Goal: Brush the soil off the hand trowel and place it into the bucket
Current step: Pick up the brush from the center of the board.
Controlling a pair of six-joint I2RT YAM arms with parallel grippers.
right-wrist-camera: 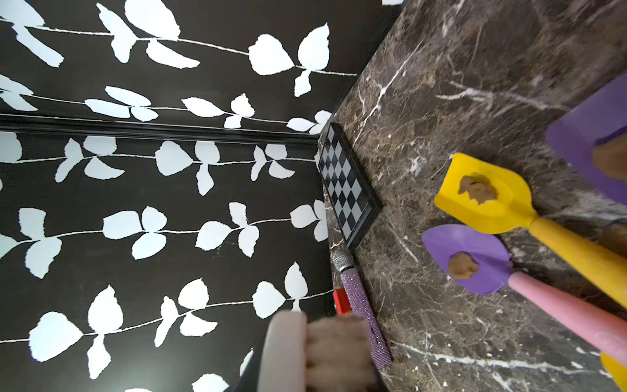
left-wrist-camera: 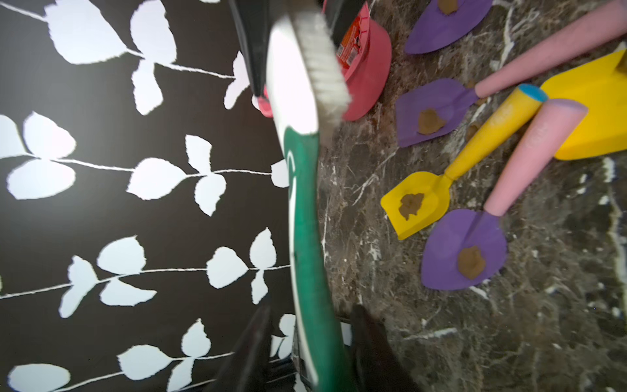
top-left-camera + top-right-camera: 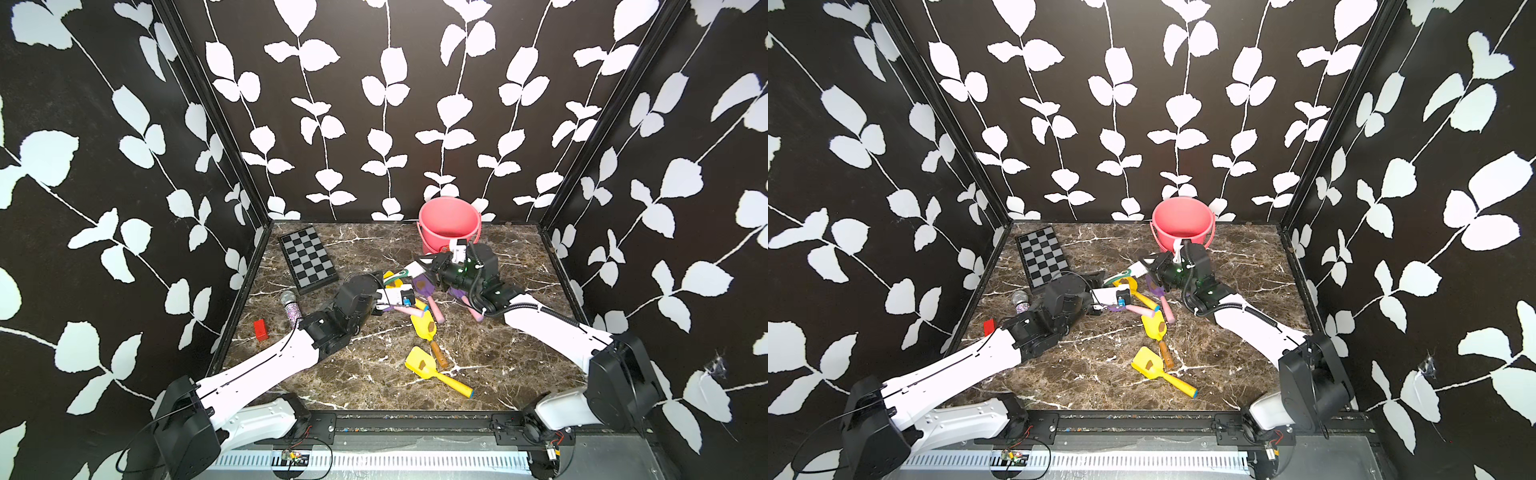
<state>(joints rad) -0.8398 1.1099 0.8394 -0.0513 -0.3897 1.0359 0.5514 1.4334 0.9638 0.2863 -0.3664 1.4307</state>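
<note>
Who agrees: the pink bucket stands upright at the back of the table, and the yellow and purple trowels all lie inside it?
No. The pink bucket stands upright at the back of the table, but the yellow trowels and purple trowels all lie on the table in front of it, as both top views show.

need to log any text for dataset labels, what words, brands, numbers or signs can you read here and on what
Nothing can be read in full in any view.
Label on the bucket: red-orange with print, too small and blurred to read.
Toothbrush: white lettering on the green handle, seen at a slant and only in part, not legible.
Pink trowel handle: a faint raised mark, too blurred to read.
</note>
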